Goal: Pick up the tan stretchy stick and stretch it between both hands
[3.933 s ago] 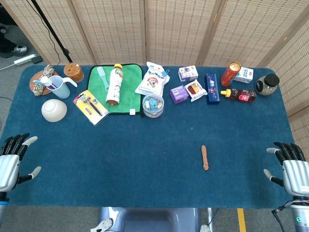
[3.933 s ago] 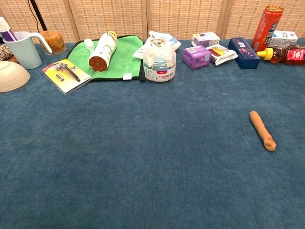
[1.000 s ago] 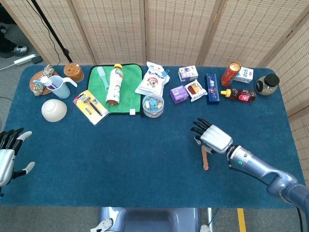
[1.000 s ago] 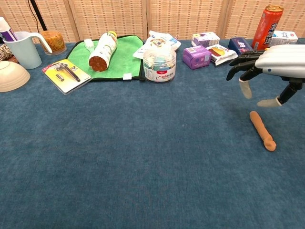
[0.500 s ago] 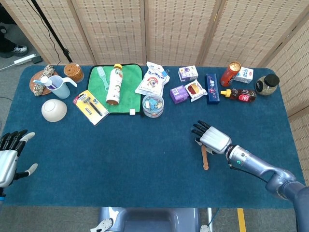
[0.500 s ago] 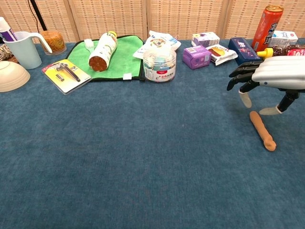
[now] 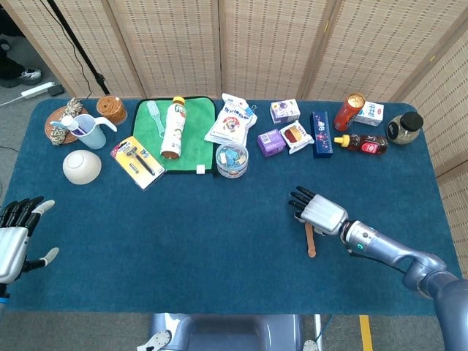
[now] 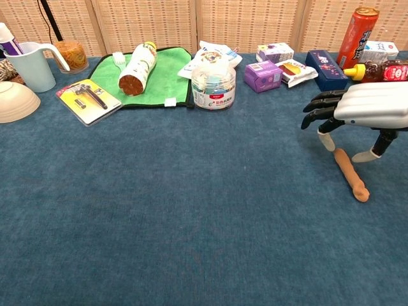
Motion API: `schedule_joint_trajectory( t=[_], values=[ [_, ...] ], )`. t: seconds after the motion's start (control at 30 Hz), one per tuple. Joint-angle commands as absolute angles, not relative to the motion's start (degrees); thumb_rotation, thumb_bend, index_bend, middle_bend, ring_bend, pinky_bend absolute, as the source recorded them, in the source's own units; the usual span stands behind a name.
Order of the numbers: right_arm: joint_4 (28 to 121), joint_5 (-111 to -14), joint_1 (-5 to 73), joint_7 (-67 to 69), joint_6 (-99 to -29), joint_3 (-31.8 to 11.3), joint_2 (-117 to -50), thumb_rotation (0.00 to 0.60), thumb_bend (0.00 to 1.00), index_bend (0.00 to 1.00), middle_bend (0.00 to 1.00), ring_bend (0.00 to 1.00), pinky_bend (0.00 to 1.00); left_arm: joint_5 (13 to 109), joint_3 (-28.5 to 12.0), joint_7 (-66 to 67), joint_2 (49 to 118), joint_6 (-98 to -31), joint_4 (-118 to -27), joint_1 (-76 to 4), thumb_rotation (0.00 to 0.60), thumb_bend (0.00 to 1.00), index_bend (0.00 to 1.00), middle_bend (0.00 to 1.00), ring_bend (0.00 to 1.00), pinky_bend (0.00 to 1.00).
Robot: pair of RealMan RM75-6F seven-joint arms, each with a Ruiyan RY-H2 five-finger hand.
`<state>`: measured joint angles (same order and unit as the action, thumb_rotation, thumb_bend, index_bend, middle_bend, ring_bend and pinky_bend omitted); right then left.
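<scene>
Right hand [image 8: 366, 108] lowered onto tan stick [image 8: 352, 174], fingers spread, maybe touching; left hand [image 7: 14, 238] open, idle.

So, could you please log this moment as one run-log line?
phase: reach | right robot hand: open above far end of tan stretchy stick, not gripping | stick: flat on table | left robot hand: open, at table edge

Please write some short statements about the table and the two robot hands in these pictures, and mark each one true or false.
1. The tan stick lies flat on the table. True.
2. The right robot hand has lifted the stick. False: it is above the stick's far end with fingers spread.
3. The left robot hand is open, far from the stick. True.
4. The white bowl sits on the green cloth. False: it sits on the blue table.
</scene>
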<state>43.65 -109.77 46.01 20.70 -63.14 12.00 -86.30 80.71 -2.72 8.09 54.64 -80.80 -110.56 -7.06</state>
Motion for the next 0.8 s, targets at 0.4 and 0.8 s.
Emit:
schedule_joint_trajectory(
  t=[0.4, 0.8],
  values=[
    [42.90, -109.70, 46.50, 20.33, -63.20, 13.23, -87.49, 0.600, 0.23, 0.46, 0.15, 0.02, 0.00, 80.62, -2.49, 7.19, 54.50, -80.70, -110.26, -6.91, 0.582, 0.20, 0.15, 0.10, 0.06, 0.00],
    [43.83, -107.75, 45.90, 20.44, -62.60, 13.07, -88.15, 0.600, 0.24, 0.59, 0.21, 0.07, 0.00, 80.75, -2.33, 6.06, 54.34, -81.05, -109.49, -6.54, 0.581, 0.20, 0.15, 0.10, 0.06, 0.00]
  ],
)
